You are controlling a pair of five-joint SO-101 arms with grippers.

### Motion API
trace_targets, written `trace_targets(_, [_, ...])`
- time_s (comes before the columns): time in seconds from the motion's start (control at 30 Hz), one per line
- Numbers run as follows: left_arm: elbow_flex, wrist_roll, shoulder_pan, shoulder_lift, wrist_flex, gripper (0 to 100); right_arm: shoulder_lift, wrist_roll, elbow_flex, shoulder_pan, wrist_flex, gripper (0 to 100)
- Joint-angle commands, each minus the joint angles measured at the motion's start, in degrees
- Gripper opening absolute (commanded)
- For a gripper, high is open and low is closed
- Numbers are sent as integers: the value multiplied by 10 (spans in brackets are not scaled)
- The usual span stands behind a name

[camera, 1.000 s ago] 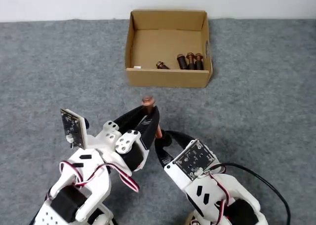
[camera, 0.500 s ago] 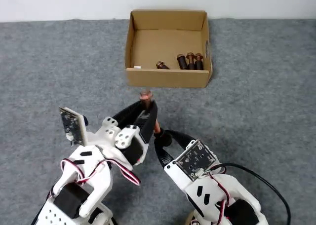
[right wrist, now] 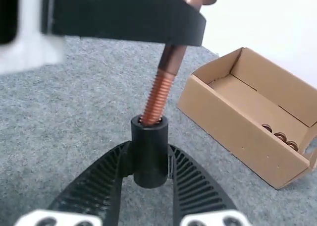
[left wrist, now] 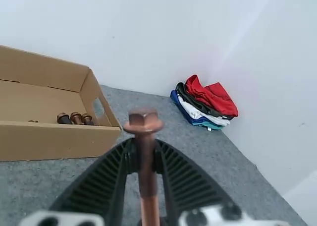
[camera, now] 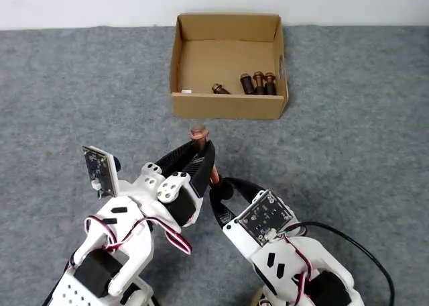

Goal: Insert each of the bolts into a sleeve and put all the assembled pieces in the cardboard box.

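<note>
From the high view, the left gripper is clamped on a copper-coloured bolt just under its hexagonal head, and the bolt slants down toward the right gripper close beside it. Beyond both stands the open cardboard box, apart from the arms, with four assembled pieces lying along its near wall, three side by side and one a little off. The floor is a rough grey carpet that meets a plain white wall. A black cable loops off the right arm.

In the left wrist view, the ribbed black fingers pinch the smooth shank of the bolt, and its flanged head stands clear above them. The box lies beyond on the carpet, and a folded heap of clothes in red, black, white and blue sits in the corner against the wall.

In the right wrist view, the right gripper grasps a short black cylindrical sleeve, held upright between ribbed fingers. The bolt's threaded end comes down at a tilt and its tip sits in the sleeve's mouth. A black finger of the left gripper crosses above and hides part of the shank. The box stands farther off on the carpet
</note>
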State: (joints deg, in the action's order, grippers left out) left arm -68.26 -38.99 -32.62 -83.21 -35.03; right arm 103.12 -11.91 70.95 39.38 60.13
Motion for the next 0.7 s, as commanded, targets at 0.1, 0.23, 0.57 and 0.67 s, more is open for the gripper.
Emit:
trace_targets(0.1, [8, -4, -38, -4, -90, 4, 6, -4, -11, 1, -11, 8])
trace_targets(0.23, [14, 32, -70, -4, -170, 4, 6, -4, -11, 0, -11, 8])
trace_targets(0.57, [17, 134, -69, -4, -259, 127, 6, -4, -10, 0, -11, 8])
trace_targets(0.67, [42, 130, -69, -4, -312, 258, 6, -4, -10, -1, -11, 8])
